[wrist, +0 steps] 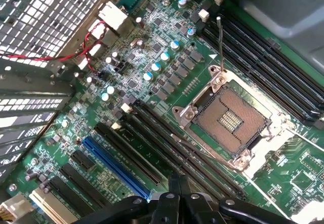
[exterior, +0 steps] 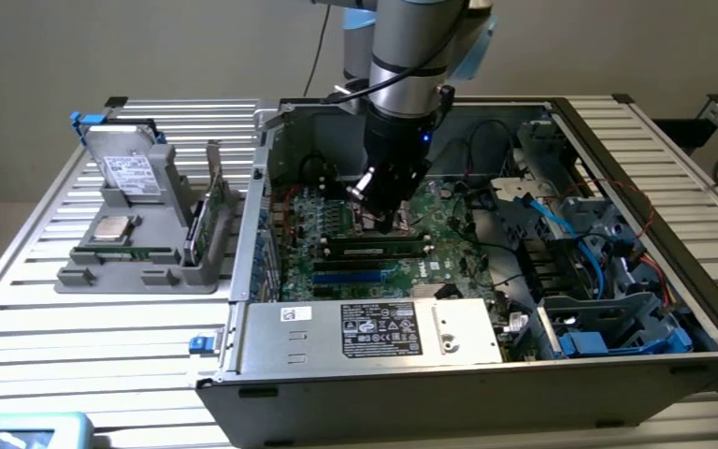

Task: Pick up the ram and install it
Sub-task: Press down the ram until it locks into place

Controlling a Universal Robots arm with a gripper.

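We logged the scene from the exterior view's left to its right. On the slatted table point(exterior: 35, 309) stood a grey parts holder point(exterior: 141, 267) carrying a drive point(exterior: 128, 173), a small square chip package point(exterior: 115, 229) and thin cards set on edge. Beside it sat the open computer case point(exterior: 484, 374), its motherboard point(exterior: 334, 234) exposed.

The ram point(exterior: 378, 250) lay seated in one of the black slots inside the case, long axis running across the exterior view from left to right, blue slots point(exterior: 352, 273) just in front of it. It sat directly below the gripper point(exterior: 384, 223), touching or nearly so; we could not tell which.

The arm point(exterior: 415, 56) came down almost vertically into the case, wrist pointed at the board. In the wrist view the gripper point(wrist: 177, 198) showed dark fingers point(wrist: 174, 186) drawn together, nothing visibly between them. That view looked down on the CPU socket point(wrist: 230, 118), the long black slots point(wrist: 263, 67) beyond it and a blue expansion slot point(wrist: 116, 166). We judged the stick already placed and released.
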